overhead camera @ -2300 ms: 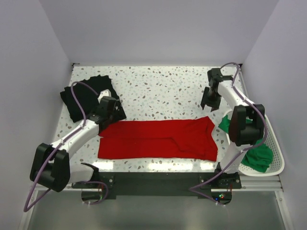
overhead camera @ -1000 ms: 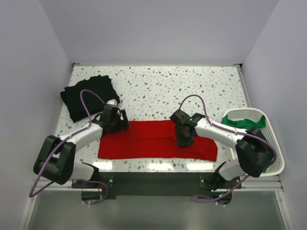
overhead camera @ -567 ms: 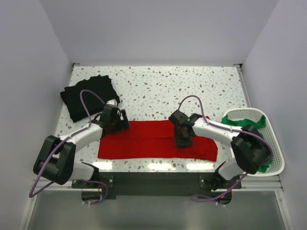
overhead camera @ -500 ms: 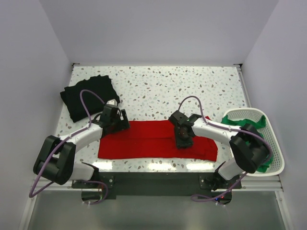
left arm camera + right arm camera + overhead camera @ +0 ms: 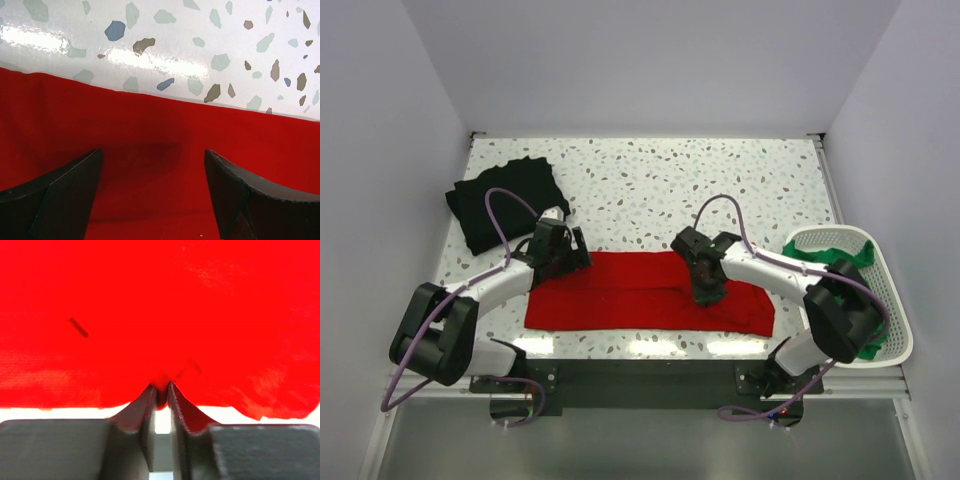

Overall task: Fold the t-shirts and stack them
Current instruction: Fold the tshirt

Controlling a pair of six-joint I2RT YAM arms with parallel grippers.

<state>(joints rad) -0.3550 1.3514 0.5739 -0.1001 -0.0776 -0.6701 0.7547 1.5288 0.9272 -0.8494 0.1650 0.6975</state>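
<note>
**On the table: limp red cloth, held by one pinch**

At the far left of the table (image 5: 670,190) lay the black t-shirt (image 5: 500,200), folded into a flat, rough rectangle. Just to its right, the left gripper (image 5: 560,250) stood over the far left corner of the red t-shirt (image 5: 620,295). Its jaws were spread wide, and the fingers (image 5: 65,195) straddled flat cloth close to the far hem and gripped nothing. Whether the tips touched the fabric could not be told. The red t-shirt lay as a long band along the near side of the table. Right of its middle, the right gripper (image 5: 708,290) had its jaws pressed together on a small pucker of red fabric. Farthest right, the green t-shirt (image 5: 820,258) sat crumpled in the white basket (image 5: 895,320).

The cloth looked light, thin and wholly limp. It would likely sag and drag from any single hold and would not slip or break. A corner or hem looked the best place to take it, one gripper at each end, so that the band carried over evenly.

By count there were three t-shirts, one black, one red and one green, along with one basket and two grippers.
</note>
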